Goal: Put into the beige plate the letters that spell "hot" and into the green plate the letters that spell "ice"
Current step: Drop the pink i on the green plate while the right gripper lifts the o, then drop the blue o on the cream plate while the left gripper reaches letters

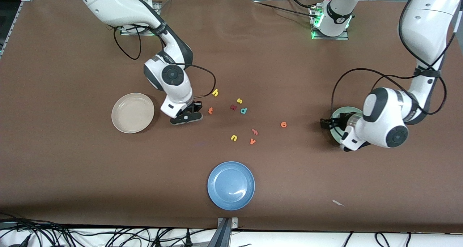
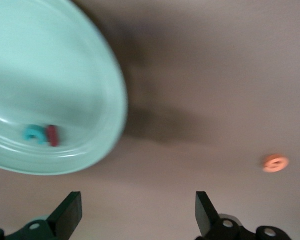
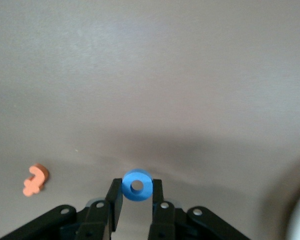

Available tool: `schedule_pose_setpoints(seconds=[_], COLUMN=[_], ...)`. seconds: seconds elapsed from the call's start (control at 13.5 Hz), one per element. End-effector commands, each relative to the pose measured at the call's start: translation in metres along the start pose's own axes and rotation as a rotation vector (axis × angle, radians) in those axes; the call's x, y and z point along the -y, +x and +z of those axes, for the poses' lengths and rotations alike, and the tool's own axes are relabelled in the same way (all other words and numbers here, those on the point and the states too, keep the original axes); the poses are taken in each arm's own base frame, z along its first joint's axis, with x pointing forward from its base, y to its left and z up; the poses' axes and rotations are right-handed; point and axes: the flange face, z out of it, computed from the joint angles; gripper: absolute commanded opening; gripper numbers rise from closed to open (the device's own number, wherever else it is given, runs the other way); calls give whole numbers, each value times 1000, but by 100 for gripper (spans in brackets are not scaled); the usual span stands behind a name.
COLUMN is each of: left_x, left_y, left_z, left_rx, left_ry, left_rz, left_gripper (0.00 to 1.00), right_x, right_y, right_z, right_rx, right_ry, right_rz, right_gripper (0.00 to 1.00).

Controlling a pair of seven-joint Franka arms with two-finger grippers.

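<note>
Blue "o" [image 3: 137, 185] pinched edgewise by right gripper [image 3: 135, 197] fingers, low over surface [image 1: 289, 69] beside beige plate [image 1: 132, 113]. Judged light, stiff, small; outer rim grip suits. Left gripper [image 2: 139, 212] fingers spread wide, empty, beside green plate [image 2: 50, 90] holding teal "c" [image 2: 34, 133], red "i" [image 2: 52, 135].

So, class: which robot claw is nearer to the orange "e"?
Left. The left claw hangs open beside the green plate, close to the orange "e"; the right claw is by the beige plate.
</note>
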Motion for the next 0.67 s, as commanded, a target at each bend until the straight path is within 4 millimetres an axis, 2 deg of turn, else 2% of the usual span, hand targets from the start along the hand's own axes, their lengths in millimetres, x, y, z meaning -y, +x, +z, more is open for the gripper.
schedule_pose_setpoints(seconds=[0.0,0.15,0.22,0.37,0.44,0.59], left_x=[-60,-96,-117,-143,-149,-147], left_y=[-24,-38,-44,-47,-48,-49], left_z=[4,18,30,49,59,75], left_rx=[-71,-123,-146,-193,-199,-214], left_ry=[-16,-46,-66,-115,-123,-122], left_rz=[-92,-135,-174,-239,-240,-232], left_gripper=[100,99,99,96,94,92], right_x=[-48,-92,-112,-150,-165,-195], right_y=[-1,0,0,-6,-11,-17], right_z=[-45,-62,-66,-66,-62,-53], right_rx=[67,112,124,143,154,165], right_ry=[32,28,26,24,25,24], right_rz=[-49,-95,-121,-161,-184,-201], right_gripper=[13,13,13,14,14,19])
